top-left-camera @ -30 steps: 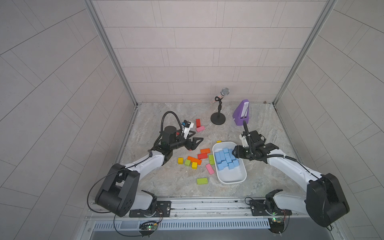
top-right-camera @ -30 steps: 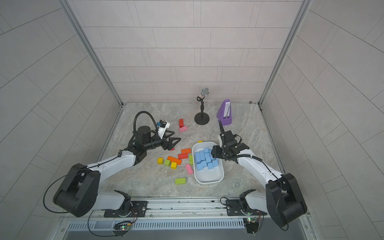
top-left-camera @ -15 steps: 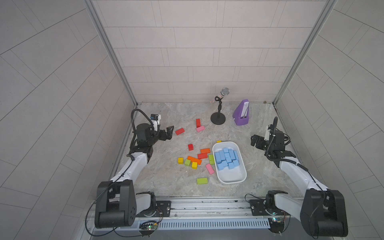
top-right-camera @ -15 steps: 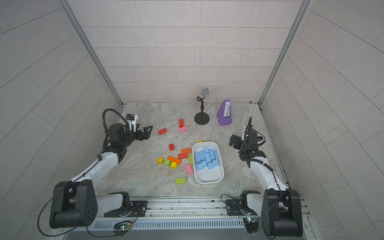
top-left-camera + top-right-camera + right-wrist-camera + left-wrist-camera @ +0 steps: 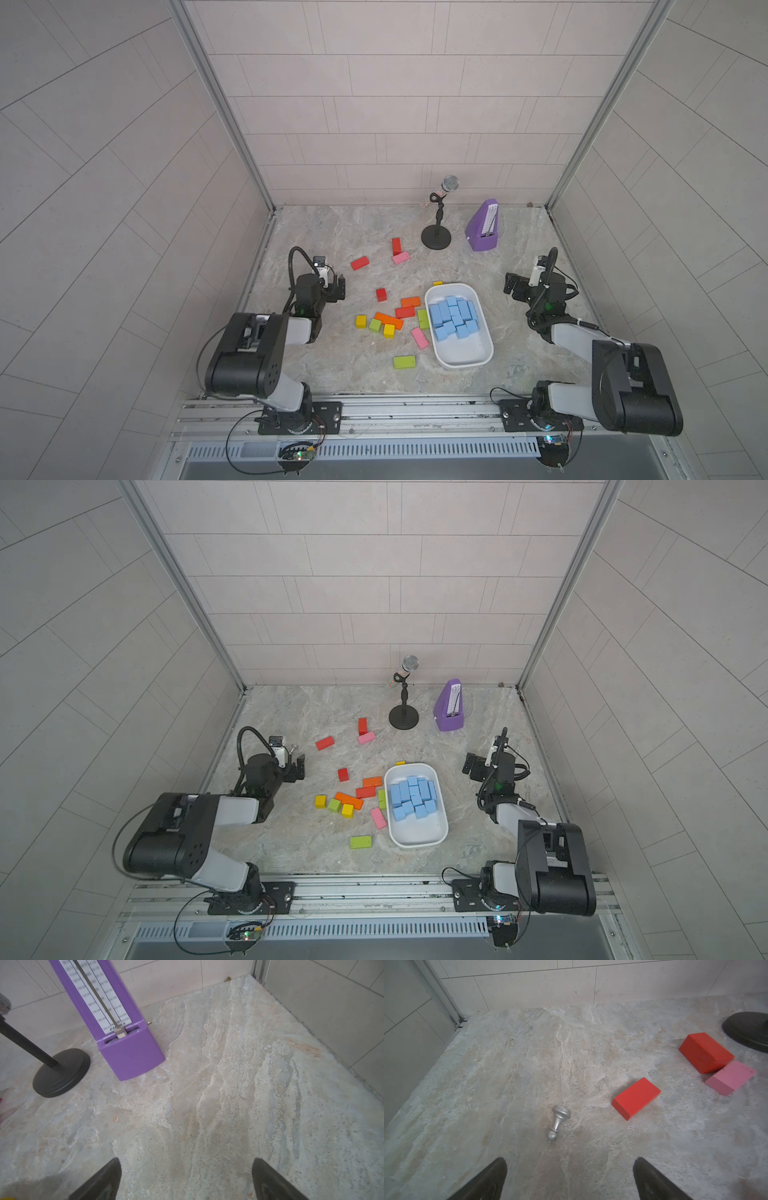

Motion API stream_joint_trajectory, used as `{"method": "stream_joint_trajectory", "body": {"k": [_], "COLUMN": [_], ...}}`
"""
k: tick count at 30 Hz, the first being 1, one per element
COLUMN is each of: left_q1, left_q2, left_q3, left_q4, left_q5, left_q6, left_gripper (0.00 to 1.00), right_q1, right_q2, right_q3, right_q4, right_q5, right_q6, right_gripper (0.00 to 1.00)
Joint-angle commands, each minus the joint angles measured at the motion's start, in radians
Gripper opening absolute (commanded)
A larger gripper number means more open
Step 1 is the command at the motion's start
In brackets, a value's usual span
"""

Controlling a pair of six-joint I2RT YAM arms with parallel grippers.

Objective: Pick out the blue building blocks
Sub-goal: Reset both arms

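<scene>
Several light blue building blocks (image 5: 453,318) (image 5: 413,798) lie piled in the far half of a white tray (image 5: 463,362) (image 5: 417,842) right of centre. No blue block shows loose on the stone floor. My left gripper (image 5: 338,286) (image 5: 300,766) sits low at the left side, open and empty; in its wrist view the left gripper (image 5: 570,1167) has only bare stone between its fingertips. My right gripper (image 5: 511,286) (image 5: 471,766) rests right of the tray, also open and empty, with bare floor in front of the right gripper (image 5: 187,1167).
Red, orange, yellow, green and pink blocks (image 5: 388,318) lie scattered left of the tray, a green one (image 5: 404,361) nearer the front. A red block (image 5: 636,1098) and a small silver pawn-shaped piece (image 5: 558,1124) lie ahead of the left gripper. Microphone stand (image 5: 436,239) and purple metronome (image 5: 126,1049) stand at the back.
Both arms have drawn back from the blocks and the tray to the sides and folded low. Both grippers have opened wide.
</scene>
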Motion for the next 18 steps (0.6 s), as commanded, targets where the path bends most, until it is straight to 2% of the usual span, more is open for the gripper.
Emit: {"method": "stream_joint_trajectory", "body": {"k": [1,4,6,7,9,10,11,13,16,18], "left_q1": [0.004,0.011,0.013,0.013,0.013,0.013,0.013,0.013,0.013,0.013], "left_q2": [-0.043,0.029,-0.002,-0.005,0.019,0.025,0.011,0.015,0.014,0.017], "left_q3": [0.081,0.021,0.055,0.054,0.033,0.032,0.037,0.037,0.034,0.028], "left_q4": [-0.101,0.143,0.019,0.011,0.086,0.114,0.075,0.080,0.085,0.107], "left_q5": [-0.257,-0.262,-0.278,-0.279,-0.274,-0.277,-0.277,-0.274,-0.274,-0.273], "left_q6": [-0.067,-0.056,-0.078,-0.081,-0.070,-0.065,-0.073,-0.075,-0.071,-0.066], "left_gripper": [1.00,1.00,1.00,1.00,1.00,1.00,1.00,1.00,1.00,1.00], "right_q1": [0.003,0.018,0.023,0.035,0.072,0.086,0.092,0.096,0.100,0.106], "right_q2": [0.038,0.096,0.140,0.170,0.199,0.237,0.248,0.209,0.250,0.223], "right_q3": [0.020,0.025,0.017,-0.002,-0.002,-0.004,-0.005,0.025,-0.001,0.016], "right_q4": [0.139,0.234,0.292,0.374,0.361,0.434,0.448,0.316,0.438,0.358], "right_q5": [0.001,0.004,0.018,0.017,0.035,0.044,0.051,0.061,0.068,0.104], "right_q6": [-0.059,-0.116,-0.120,-0.128,-0.181,-0.188,-0.188,-0.202,-0.192,-0.199], "right_gripper": [1.00,0.99,0.99,0.99,0.99,1.00,1.00,0.99,0.99,0.99]}}
